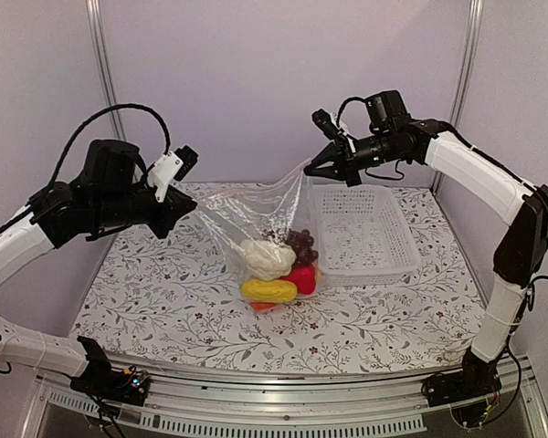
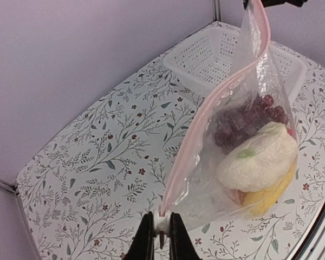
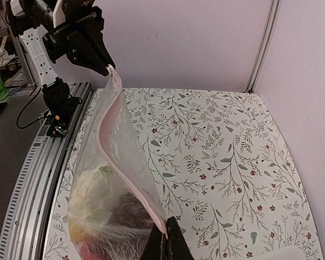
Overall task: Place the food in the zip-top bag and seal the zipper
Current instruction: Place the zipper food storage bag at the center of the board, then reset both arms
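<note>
left gripper (image 1: 184,203) and right gripper (image 1: 310,169) each pinch a zipper (image 2: 184,151) end, bag (image 1: 256,214) strung between over mid-counter (image 1: 164,301), food (image 1: 276,269) inside, basket (image 1: 365,233) by far right corner

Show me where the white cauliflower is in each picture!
Top external: cauliflower in the middle, low inside the bag.
Left wrist: cauliflower right of centre, near the bag's bottom.
Right wrist: cauliflower lower left, seen through the plastic.
Shared landmark: the dark grape bunch sits right beside it in every view.
</note>
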Motion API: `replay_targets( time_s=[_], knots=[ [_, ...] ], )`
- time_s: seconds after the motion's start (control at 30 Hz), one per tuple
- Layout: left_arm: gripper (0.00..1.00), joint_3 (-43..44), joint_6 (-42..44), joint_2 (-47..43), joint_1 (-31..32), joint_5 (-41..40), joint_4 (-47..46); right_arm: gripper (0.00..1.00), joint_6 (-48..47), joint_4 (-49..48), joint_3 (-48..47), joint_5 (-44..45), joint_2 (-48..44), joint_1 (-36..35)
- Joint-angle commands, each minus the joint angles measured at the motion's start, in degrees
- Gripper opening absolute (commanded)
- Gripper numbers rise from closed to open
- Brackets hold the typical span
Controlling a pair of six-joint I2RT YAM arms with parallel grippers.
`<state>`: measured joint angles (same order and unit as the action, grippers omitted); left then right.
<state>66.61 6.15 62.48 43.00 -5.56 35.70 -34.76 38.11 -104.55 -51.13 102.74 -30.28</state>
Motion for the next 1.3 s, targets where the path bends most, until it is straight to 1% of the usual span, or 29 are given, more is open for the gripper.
replay_targets(
  time_s=[0.0, 0.1, 0.23, 0.3, 0.33, 0.37, 0.43, 0.53, 0.67, 0.73, 0.8, 0.87, 0.9, 0.93, 0.97, 1.0, 1.03, 1.1, 1.13, 1.17, 1.27],
  knots=[
    [0.00, 3.50, 10.50, -0.53, -2.26, 0.08, -4.37, 0.00, -1.41, -2.17, -8.57, -0.79, 5.41, 0.66],
    [0.00, 1.63, 11.55, -1.15, -2.31, 4.62, -2.76, 0.00, -3.46, -2.54, -6.53, -1.91, 5.76, 0.58],
    [0.00, -3.39, 7.97, -2.19, -2.13, 13.53, 1.42, 0.01, -7.14, -2.50, 3.46, -3.04, 3.15, -0.07],
    [0.07, -7.05, 5.43, -2.97, -1.88, 17.40, 2.98, 0.03, -10.19, -2.22, 10.14, -2.32, 1.41, -1.30],
    [0.12, -8.72, 4.19, -3.30, -1.75, 19.43, 3.71, 0.05, -11.21, -1.74, 13.63, -1.72, 0.55, -1.99],
    [0.19, -10.22, 2.59, -3.59, -1.56, 21.60, 4.40, 0.09, -12.61, -0.87, 16.56, -0.82, -0.78, -2.92],
    [0.30, -11.85, -0.23, -3.66, -0.88, 25.55, 6.49, 0.19, -14.68, 1.25, 21.86, -0.49, -2.71, -4.37],
    [0.42, -10.22, -3.51, -4.45, 1.11, 25.30, 9.53, 0.33, -16.86, 6.01, 27.22, -1.37, -6.24, -4.79],
    [0.58, -7.42, -5.44, -9.04, 1.40, 20.06, 9.11, 0.48, -18.78, 10.80, 29.98, 1.75, -12.43, -4.47],
    [0.65, -6.87, -5.82, -11.70, 1.38, 16.50, 7.31, 0.52, -18.86, 11.66, 30.62, 3.39, -16.02, -3.96],
    [0.71, -7.10, -6.95, -14.02, 1.34, 8.36, 3.99, 0.55, -15.93, 9.54, 31.06, 5.82, -18.85, -2.72],
    [0.76, -7.90, -8.25, -15.53, 1.29, -2.21, 0.21, 0.59, -11.56, 5.74, 31.03, 7.15, -21.61, 0.85],
    [0.78, -8.33, -8.61, -15.88, 1.32, -6.97, -1.39, 0.64, -7.27, 2.31, 31.16, 8.48, -22.40, 2.91],
    [0.80, -8.74, -8.77, -15.97, 1.32, -10.93, -3.01, 0.73, -2.85, -2.24, 31.28, 10.01, -23.65, 5.10],
    [0.84, -8.96, -8.73, -15.98, 1.26, -14.58, -4.28, 0.87, 0.38, -5.81, 31.33, 11.09, -24.30, 7.67],
    [0.86, -9.10, -8.53, -15.80, 1.21, -17.16, -5.64, 0.98, 5.89, -9.26, 31.46, 12.61, -25.04, 10.11],
    [0.88, -9.00, -8.26, -15.43, 1.14, -19.57, -6.86, 0.99, 9.53, -12.45, 31.59, 14.37, -25.84, 12.53],
    [0.92, -8.44, -8.09, -14.36, 1.12, -23.03, -9.30, 0.99, 19.95, -17.57, 31.44, 18.16, -26.62, 15.83],
    [0.95, -8.12, -7.94, -13.76, 1.04, -24.39, -10.73, 0.99, 22.60, -19.17, 31.24, 22.90, -26.82, 16.17],
    [0.99, -7.66, -8.19, -13.07, 1.03, -25.71, -11.48, 0.99, 24.74, -19.95, 30.76, 25.83, -27.12, 16.21],
    [1.00, -5.89, -11.52, -10.65, 1.05, -31.36, -12.43, 0.99, 27.32, -21.24, 30.11, 31.80, -27.95, 16.24]
  ],
)
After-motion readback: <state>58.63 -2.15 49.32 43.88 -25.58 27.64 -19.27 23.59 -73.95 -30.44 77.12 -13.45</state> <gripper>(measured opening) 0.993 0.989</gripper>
